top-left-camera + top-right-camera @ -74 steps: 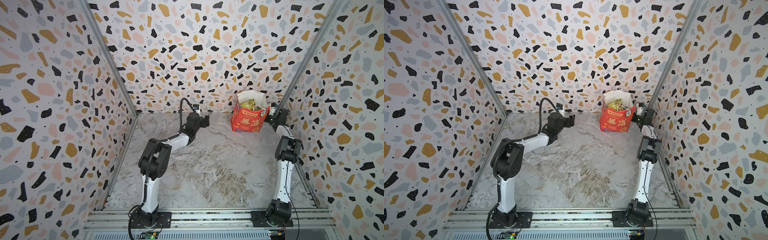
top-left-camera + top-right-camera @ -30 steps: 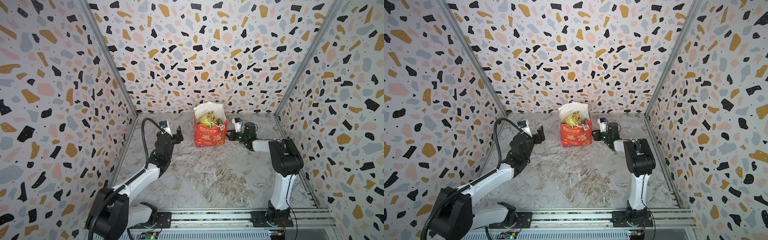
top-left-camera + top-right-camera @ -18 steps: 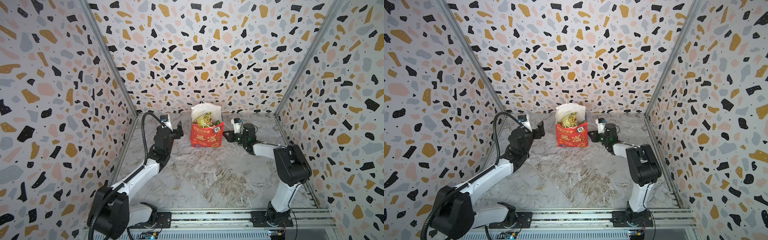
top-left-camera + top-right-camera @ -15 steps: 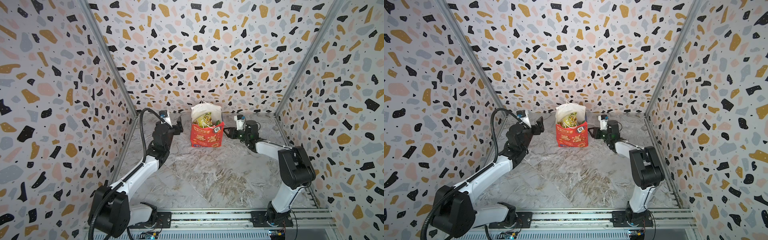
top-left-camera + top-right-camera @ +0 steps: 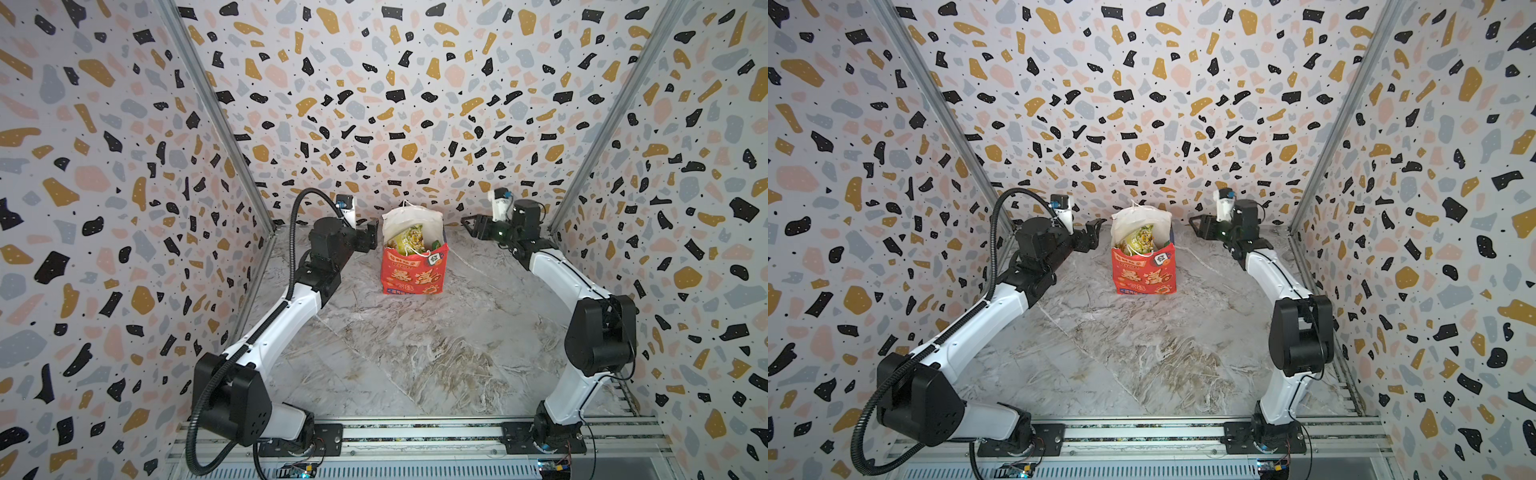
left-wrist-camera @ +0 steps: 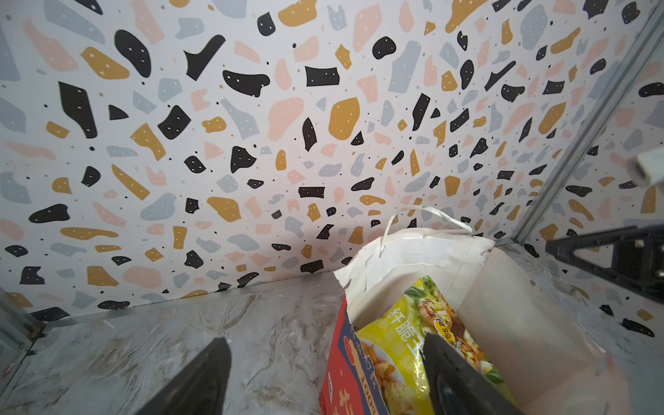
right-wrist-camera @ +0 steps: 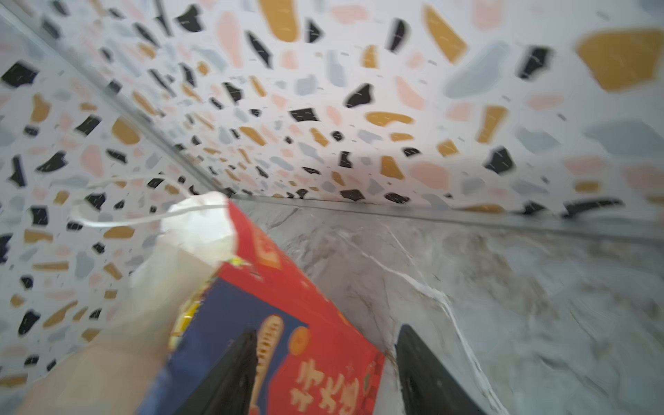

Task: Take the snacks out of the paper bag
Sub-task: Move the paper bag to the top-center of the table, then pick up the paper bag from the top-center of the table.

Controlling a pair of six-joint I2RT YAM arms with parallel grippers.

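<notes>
Walls [image 5: 415, 83] in a speckled terrazzo print closed in a grey marble tabletop [image 5: 415, 357] on three sides. The left arm [image 5: 282, 320] and the right arm [image 5: 561, 274] both reached toward the far end. There, at about 12 o'clock on the tabletop in both top views, the red paper bag [image 5: 413, 272] [image 5: 1144, 272] stood upright with its white-lined mouth open and a white cord handle [image 6: 424, 215] rising above the rim.

The left gripper [image 5: 373, 229] [image 6: 325, 339] sat at the bag's 9 o'clock, just beside the rim, its fingers spread wide and pinching nothing; whether it touched the paper could not be told. The right gripper [image 5: 467, 222] [image 7: 327, 330] hung off the bag's 2 o'clock, clearly apart from it, its fingers also parted and empty.

The snacks lay inside the bag: a yellow packet [image 6: 413, 341] [image 5: 409, 239] leaned against the white lining, topmost, and a green packet [image 5: 435, 245] peeked up at its 3 o'clock. The right wrist view was blurred.
</notes>
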